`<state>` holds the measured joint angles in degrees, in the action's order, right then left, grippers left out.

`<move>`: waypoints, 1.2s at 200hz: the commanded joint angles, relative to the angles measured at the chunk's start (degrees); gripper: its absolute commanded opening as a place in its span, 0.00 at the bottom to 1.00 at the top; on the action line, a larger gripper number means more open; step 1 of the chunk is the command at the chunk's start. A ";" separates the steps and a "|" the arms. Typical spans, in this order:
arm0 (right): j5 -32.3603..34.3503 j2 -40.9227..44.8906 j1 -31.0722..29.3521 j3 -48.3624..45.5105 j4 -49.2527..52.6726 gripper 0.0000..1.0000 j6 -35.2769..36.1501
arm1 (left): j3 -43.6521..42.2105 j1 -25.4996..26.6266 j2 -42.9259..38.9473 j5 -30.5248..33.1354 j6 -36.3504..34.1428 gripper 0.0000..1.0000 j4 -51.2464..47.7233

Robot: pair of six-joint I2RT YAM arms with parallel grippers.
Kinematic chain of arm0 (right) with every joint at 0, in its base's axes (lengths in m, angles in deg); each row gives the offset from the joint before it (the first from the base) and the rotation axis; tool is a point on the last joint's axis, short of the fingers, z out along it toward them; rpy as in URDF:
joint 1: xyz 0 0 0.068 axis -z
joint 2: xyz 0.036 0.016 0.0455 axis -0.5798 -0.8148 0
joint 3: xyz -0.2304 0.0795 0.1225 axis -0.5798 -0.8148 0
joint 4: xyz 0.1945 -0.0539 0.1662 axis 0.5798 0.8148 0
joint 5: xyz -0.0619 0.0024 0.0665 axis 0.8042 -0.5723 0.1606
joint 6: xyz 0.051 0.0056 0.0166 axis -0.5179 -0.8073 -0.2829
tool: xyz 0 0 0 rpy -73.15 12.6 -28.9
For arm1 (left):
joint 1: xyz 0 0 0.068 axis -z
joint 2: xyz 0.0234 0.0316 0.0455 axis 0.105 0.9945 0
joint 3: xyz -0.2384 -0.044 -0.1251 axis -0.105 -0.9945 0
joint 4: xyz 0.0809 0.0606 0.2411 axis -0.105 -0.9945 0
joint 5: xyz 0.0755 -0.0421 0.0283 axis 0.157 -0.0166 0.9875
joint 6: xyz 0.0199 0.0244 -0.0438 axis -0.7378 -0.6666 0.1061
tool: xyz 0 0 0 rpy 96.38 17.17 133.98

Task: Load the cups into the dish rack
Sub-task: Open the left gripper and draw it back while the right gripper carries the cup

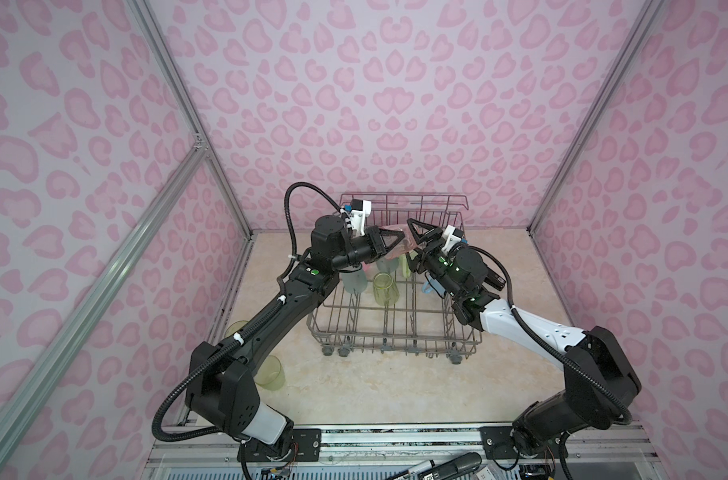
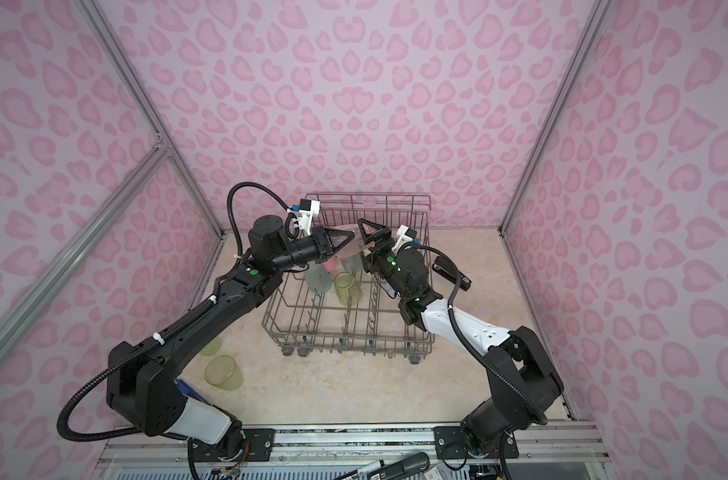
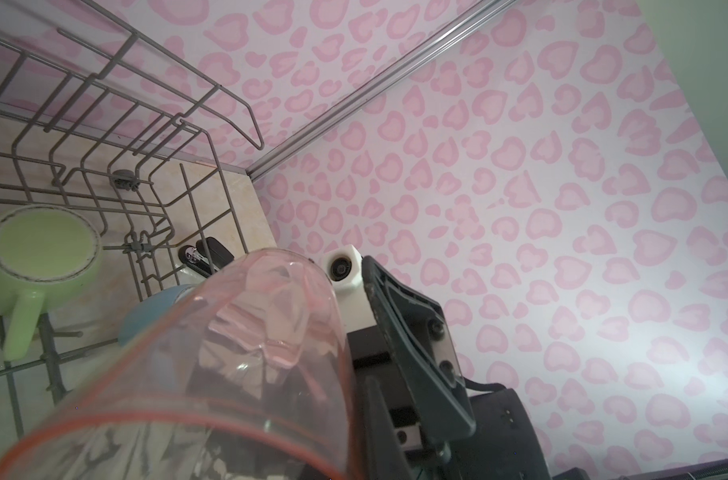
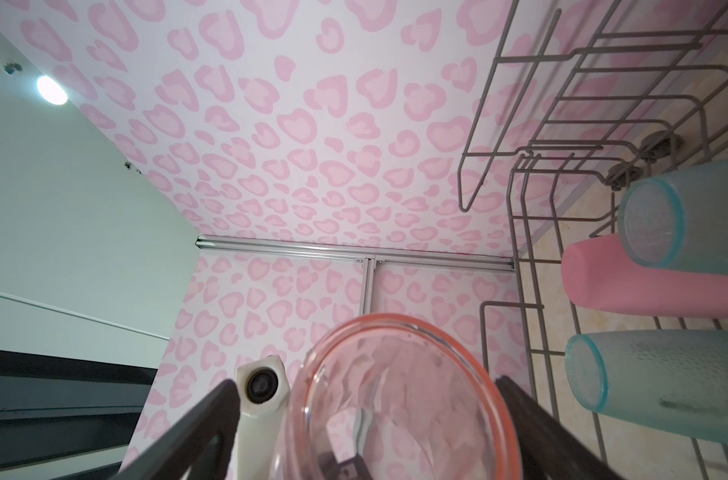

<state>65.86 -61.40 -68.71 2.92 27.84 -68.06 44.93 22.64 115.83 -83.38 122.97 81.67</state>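
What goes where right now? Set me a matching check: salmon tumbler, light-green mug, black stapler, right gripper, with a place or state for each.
1. salmon tumbler
2. light-green mug
3. black stapler
4. right gripper

A. on the table, right of the dish rack
B. open
C. held by the left gripper
D. inside the dish rack

Pairs: 1-C, 2-D, 3-A, 4-B

tumbler [image 2: 348, 286]: about 7 | mug [image 3: 42, 245]: 2 | rack [image 2: 354, 340]: 1 | stapler [image 2: 451, 272]: 1
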 commanded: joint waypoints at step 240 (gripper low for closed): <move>11.14 8.67 1.62 -0.40 25.90 0.57 37.43 | 6.97 -7.62 -1.70 7.85 -19.28 1.00 -32.92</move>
<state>71.71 -54.14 -65.85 2.64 45.06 -44.61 51.25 16.65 116.22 -80.34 111.96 60.53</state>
